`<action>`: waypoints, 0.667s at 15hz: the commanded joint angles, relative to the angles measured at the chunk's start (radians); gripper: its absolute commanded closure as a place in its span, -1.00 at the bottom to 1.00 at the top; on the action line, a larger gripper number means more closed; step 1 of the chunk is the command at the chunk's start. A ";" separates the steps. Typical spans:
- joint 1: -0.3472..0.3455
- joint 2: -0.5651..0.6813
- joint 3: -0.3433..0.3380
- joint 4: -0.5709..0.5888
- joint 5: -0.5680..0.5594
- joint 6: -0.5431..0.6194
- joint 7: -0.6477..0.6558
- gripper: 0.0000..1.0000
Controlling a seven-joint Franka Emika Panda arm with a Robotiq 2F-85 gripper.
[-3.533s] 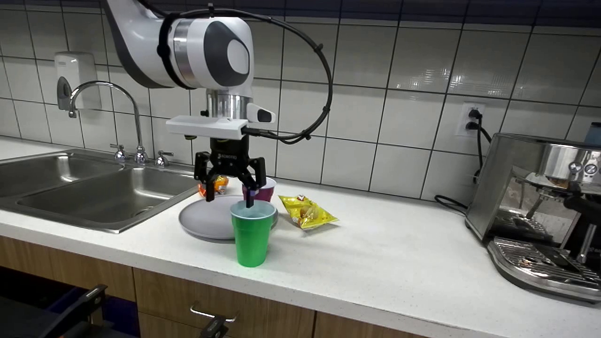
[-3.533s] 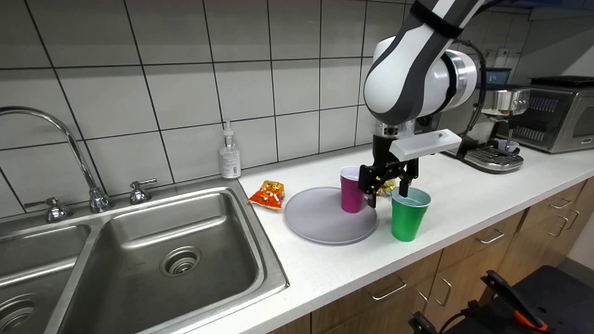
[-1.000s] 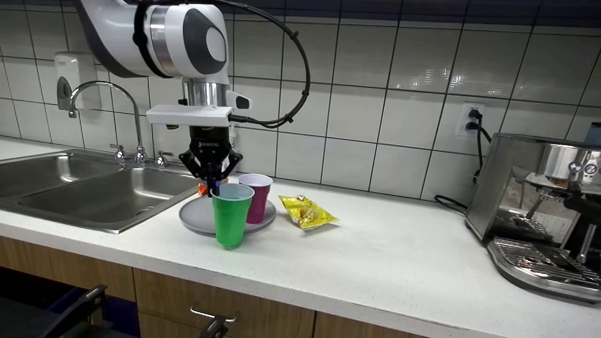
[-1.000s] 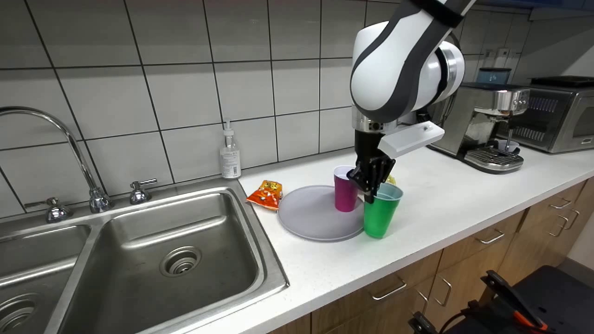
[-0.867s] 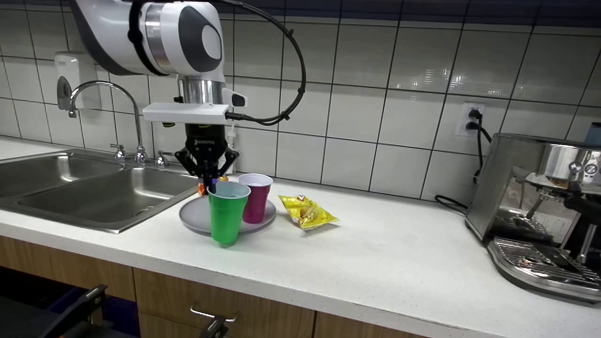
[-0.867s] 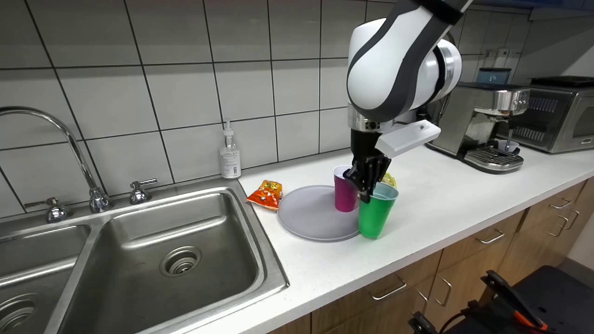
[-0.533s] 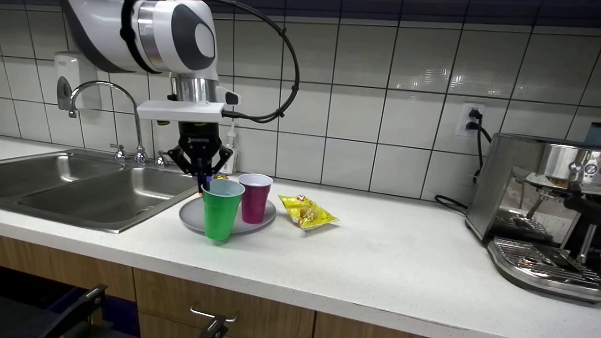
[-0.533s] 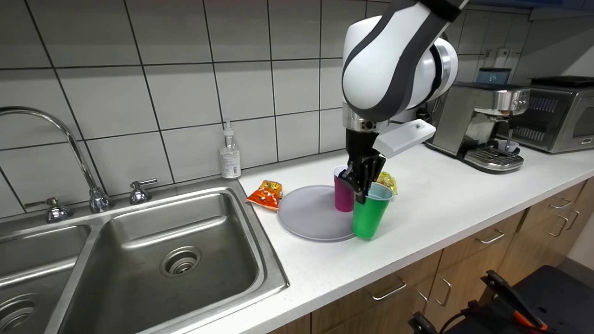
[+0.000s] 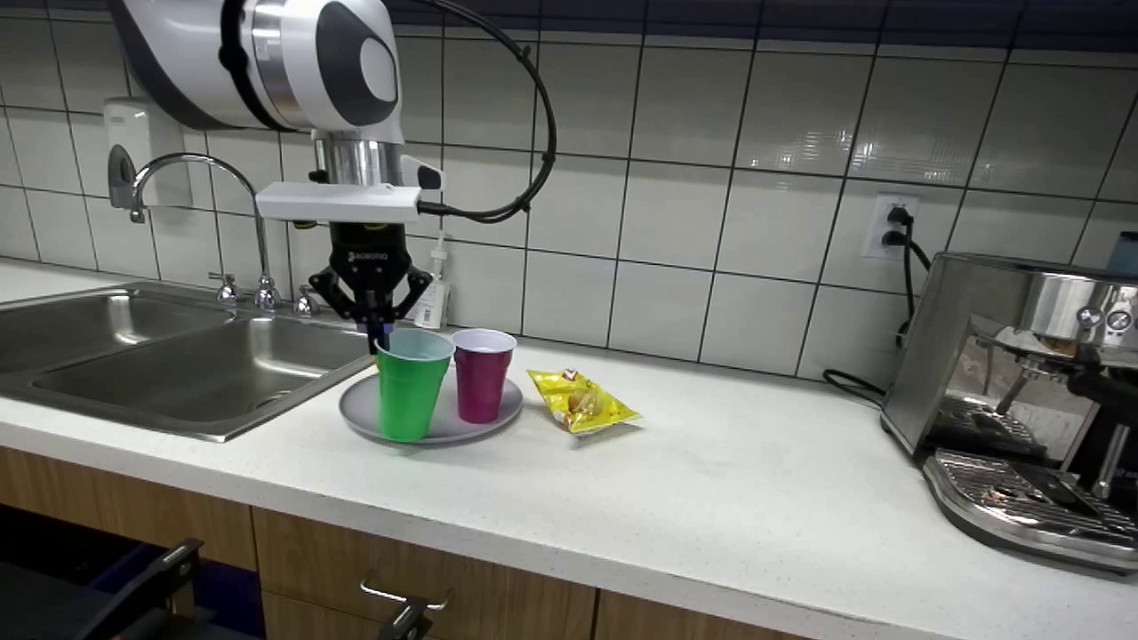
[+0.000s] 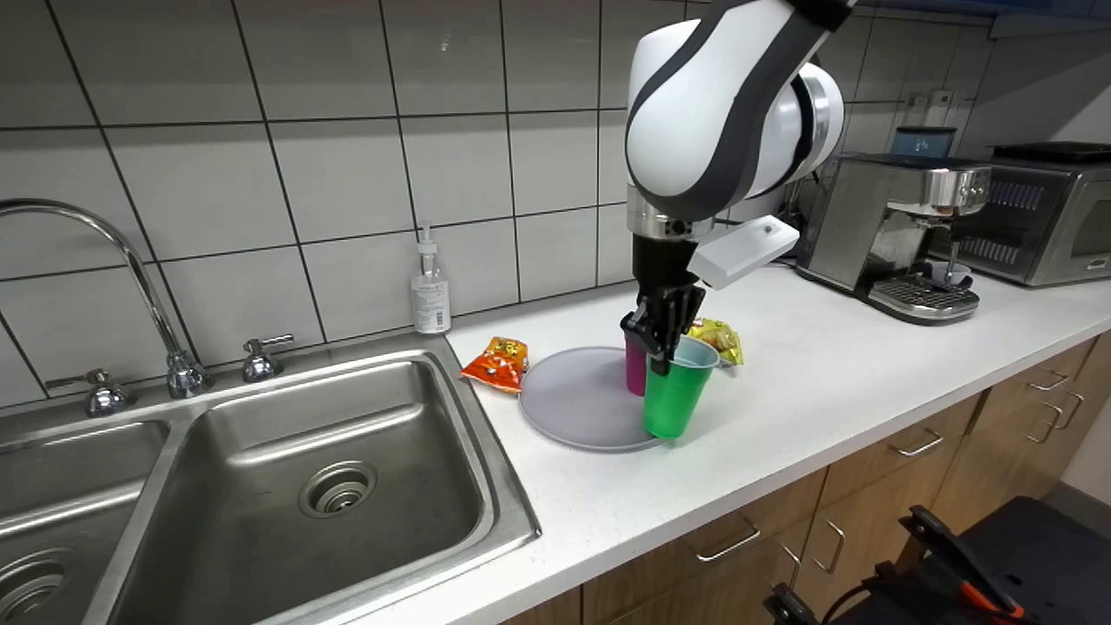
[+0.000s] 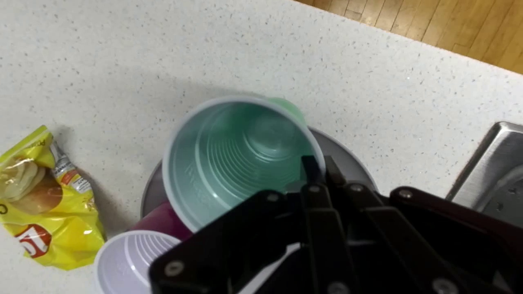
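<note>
My gripper (image 11: 321, 169) is shut on the rim of a green cup (image 9: 412, 391), one finger inside the cup and one outside. The cup hangs slightly tilted, its pale inside facing the wrist camera. In both exterior views its base overlaps the near edge of a grey plate (image 10: 568, 399); whether it touches the plate I cannot tell. A magenta cup (image 9: 482, 384) stands upright on the plate, close beside the green one. In an exterior view the gripper partly covers that magenta cup (image 10: 635, 369).
A yellow snack bag (image 9: 582, 404) lies on the counter beside the plate, and an orange bag (image 10: 501, 365) lies between plate and sink (image 10: 512, 486). A soap bottle (image 10: 430, 291) stands by the wall. Farther along is a coffee machine (image 9: 1005, 356).
Earlier the gripper stood open above the green cup; it has since shut on the rim. Over the last second gripper and cup have moved toward the sink side and over the plate's edge.
</note>
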 commanded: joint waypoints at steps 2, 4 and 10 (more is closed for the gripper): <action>0.009 0.002 0.024 0.043 -0.010 -0.018 -0.036 0.97; 0.014 0.016 0.030 0.060 -0.017 -0.013 -0.033 0.97; 0.021 0.056 0.041 0.107 -0.075 -0.004 -0.022 0.97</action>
